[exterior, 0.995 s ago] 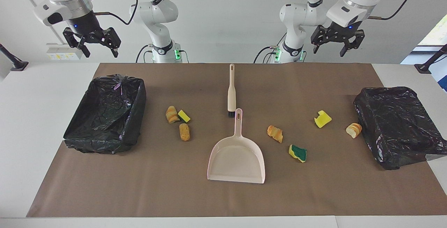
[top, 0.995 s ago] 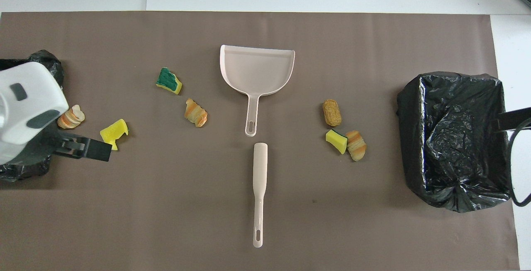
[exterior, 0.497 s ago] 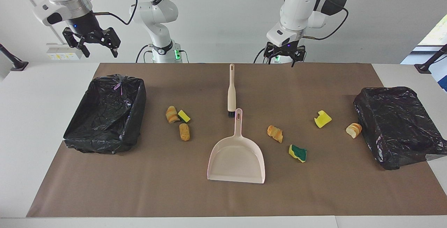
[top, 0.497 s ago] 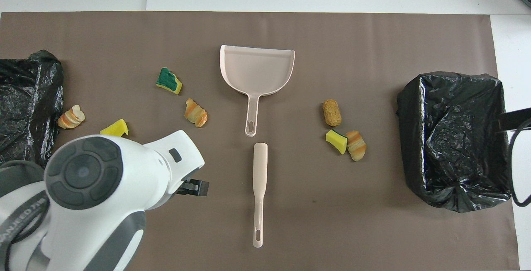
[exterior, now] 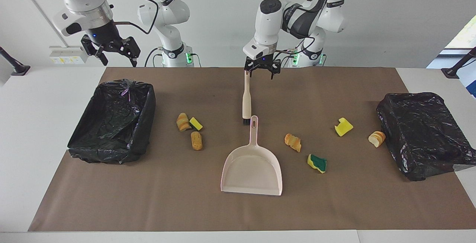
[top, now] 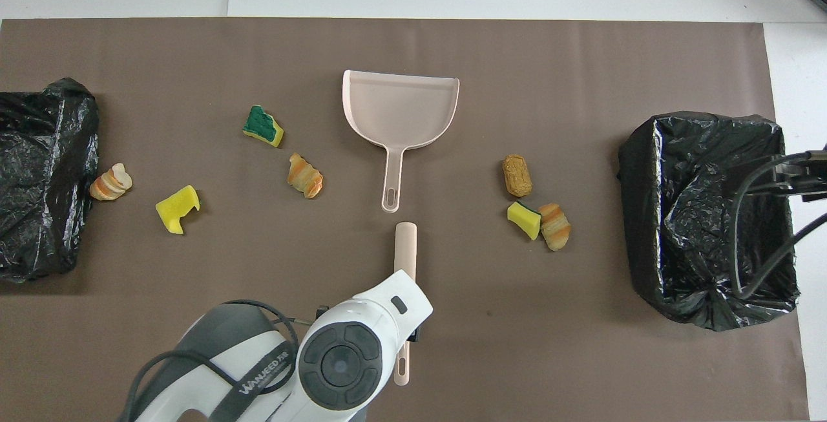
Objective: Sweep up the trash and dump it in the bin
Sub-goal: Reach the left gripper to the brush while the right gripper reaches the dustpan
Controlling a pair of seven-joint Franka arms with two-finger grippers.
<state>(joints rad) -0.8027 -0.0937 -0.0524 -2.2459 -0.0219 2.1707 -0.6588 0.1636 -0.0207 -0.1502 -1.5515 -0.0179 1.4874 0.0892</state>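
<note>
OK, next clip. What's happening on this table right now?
A sweep-up job at its start. The left hand is open over the handle end of the brush, not gripping it. The right hand is open in the air over the table edge near one black-lined bin. The dustpan lies untouched mid-table. Seven trash scraps, like the green-backed sponge, lie scattered on the brown mat.

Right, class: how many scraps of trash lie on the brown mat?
7. Three cluster toward the right arm's end: bread chunk, yellow sponge, brown chunk. Four toward the left arm's end: striped chunk, green-backed sponge, yellow scrap, bread slice. None seems hidden.
</note>
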